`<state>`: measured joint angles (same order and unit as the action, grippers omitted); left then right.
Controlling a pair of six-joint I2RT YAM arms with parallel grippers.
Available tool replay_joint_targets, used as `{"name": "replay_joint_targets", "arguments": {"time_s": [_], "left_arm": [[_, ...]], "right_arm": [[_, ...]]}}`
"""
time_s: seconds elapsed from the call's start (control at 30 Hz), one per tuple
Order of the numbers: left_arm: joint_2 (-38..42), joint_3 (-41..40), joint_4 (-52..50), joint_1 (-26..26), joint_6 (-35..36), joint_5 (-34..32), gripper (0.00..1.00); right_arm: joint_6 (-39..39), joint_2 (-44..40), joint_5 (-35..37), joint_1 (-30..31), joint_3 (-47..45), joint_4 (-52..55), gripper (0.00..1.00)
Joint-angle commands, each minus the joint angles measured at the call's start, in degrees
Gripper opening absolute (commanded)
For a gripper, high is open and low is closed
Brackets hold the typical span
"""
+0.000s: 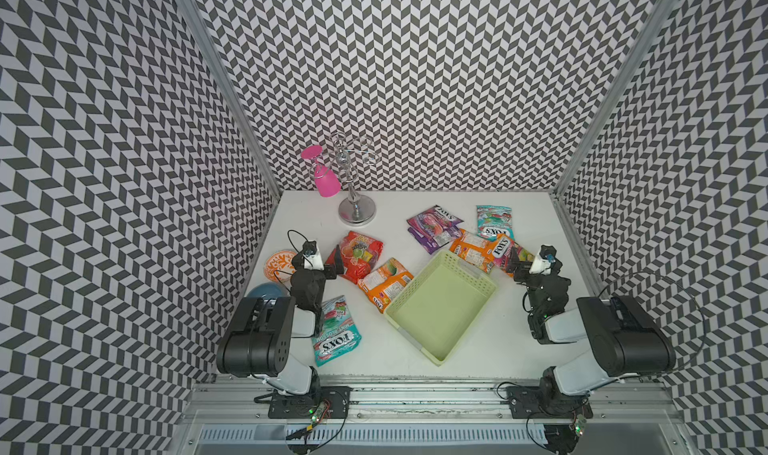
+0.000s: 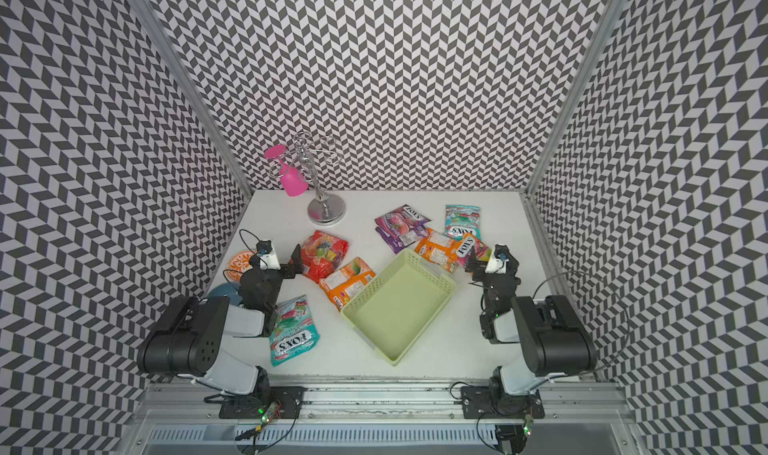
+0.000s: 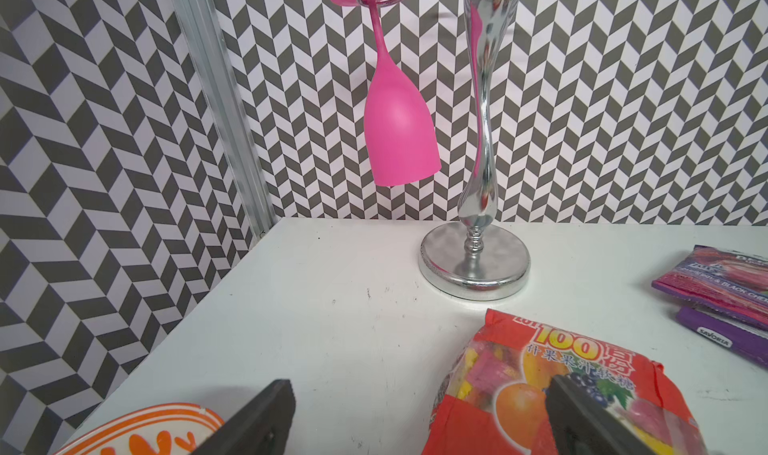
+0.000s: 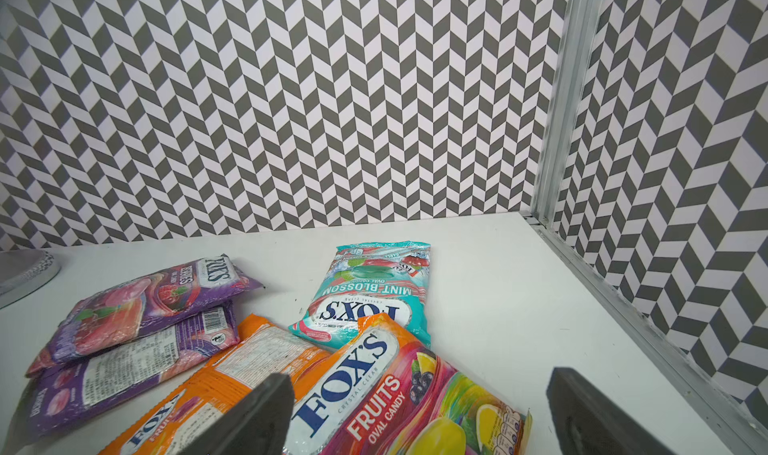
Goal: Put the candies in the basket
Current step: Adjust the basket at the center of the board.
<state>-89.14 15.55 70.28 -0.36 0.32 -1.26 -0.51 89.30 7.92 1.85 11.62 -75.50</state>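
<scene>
The desk (image 1: 386,355) carries everything, and the pale green basket (image 1: 440,311) sits empty near its middle, turned cornerwise, with every bag of candies lying outside it. An orange bag (image 1: 384,284) rests right against the basket's wall on the left arm's side, so a careless pull there may shove the basket askew. The fruit bag (image 4: 386,394) overlaps a second orange bag (image 4: 232,374) and a teal bag (image 4: 374,295). The right claw (image 4: 419,378), spread wide over it and holding nothing, could drag a neighbour along or lose the glossy film. The left claw (image 3: 419,382), likewise spread and empty, straddles the red bag's (image 3: 540,374) edge. A thin pinch there may slip, and a high swing risks the pink glass (image 3: 399,132) hanging on its stand (image 3: 478,266).
</scene>
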Motion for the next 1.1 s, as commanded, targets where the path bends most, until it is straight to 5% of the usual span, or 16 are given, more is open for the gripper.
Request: {"name": "replay_joint_targets", "arguments": {"time_s": [0.0, 0.67, 0.73, 0.93, 1.07], "left_arm": [[-0.1, -0.6, 1.3, -0.6, -0.1, -0.9, 0.99], [0.5, -0.3, 0.2, -0.8, 0.2, -0.9, 0.99], [2.1, 2.0, -5.0, -1.3, 1.4, 0.4, 0.99], [6.3, 16.4, -32.7, -3.1, 4.9, 4.7, 0.99], [9.1, 24.8, -50.2, -5.3, 7.9, 6.5, 0.99]], "right_arm": [[-0.4, 0.2, 0.5, 0.4, 0.0, -3.0, 0.99], [-0.4, 0.0, 1.6, 0.6, -0.1, -3.2, 0.99], [-2.1, -1.4, 7.5, 1.3, -0.6, -2.5, 0.99], [-1.1, -6.0, 7.6, 1.8, -5.8, -9.3, 0.99], [-3.1, -16.9, 11.7, 2.3, -2.2, 7.3, 0.99]]}}
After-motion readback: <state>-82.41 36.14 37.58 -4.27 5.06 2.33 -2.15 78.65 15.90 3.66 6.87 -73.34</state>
